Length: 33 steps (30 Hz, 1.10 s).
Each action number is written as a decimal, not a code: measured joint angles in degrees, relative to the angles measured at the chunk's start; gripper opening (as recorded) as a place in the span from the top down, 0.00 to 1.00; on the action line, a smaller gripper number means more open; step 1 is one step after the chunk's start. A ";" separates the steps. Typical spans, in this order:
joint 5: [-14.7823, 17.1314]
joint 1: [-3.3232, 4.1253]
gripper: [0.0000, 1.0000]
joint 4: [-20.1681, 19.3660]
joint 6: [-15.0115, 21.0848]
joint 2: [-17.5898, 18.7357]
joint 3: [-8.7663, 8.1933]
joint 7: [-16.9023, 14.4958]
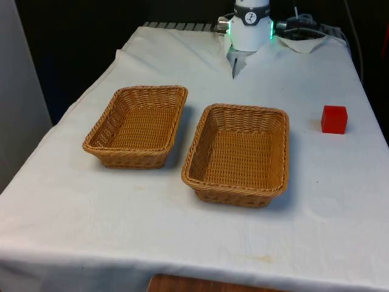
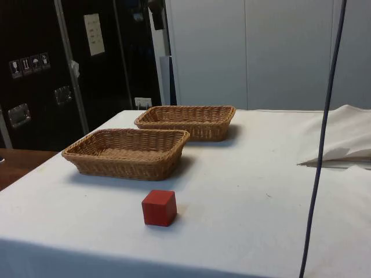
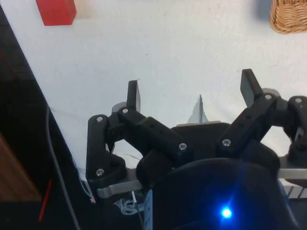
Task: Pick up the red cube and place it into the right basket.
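Observation:
The red cube (image 1: 334, 119) rests on the white cloth at the front view's right, beside the right basket (image 1: 237, 154). From the side it lies closest to the camera (image 2: 159, 207), in front of that basket (image 2: 127, 153). A second wicker basket (image 1: 138, 125) sits at the front view's left. My gripper (image 3: 191, 91) hangs high over the table's far end, open, with nothing between its fingers (image 3: 133, 95). The cube (image 3: 56, 11) lies well away from it in the wrist view, and a basket corner (image 3: 289, 15) peeks in.
The robot's white base (image 1: 250, 27) stands at the far end with a rumpled fold of cloth (image 1: 234, 64) before it. A dark cable (image 2: 322, 139) hangs down in the side view. The table's edge (image 3: 29, 72) runs close past the cube.

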 measured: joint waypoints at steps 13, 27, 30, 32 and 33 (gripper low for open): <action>-4.18 0.00 0.00 0.00 1.20 0.00 3.44 4.47; -4.58 0.00 0.00 -2.41 3.04 -0.86 6.19 9.45; -4.35 0.00 0.00 -4.24 4.70 -1.83 6.99 10.20; -4.24 0.00 0.00 -4.81 5.27 -2.12 7.22 10.43; -4.07 0.00 0.00 -5.79 6.30 -2.75 7.73 10.77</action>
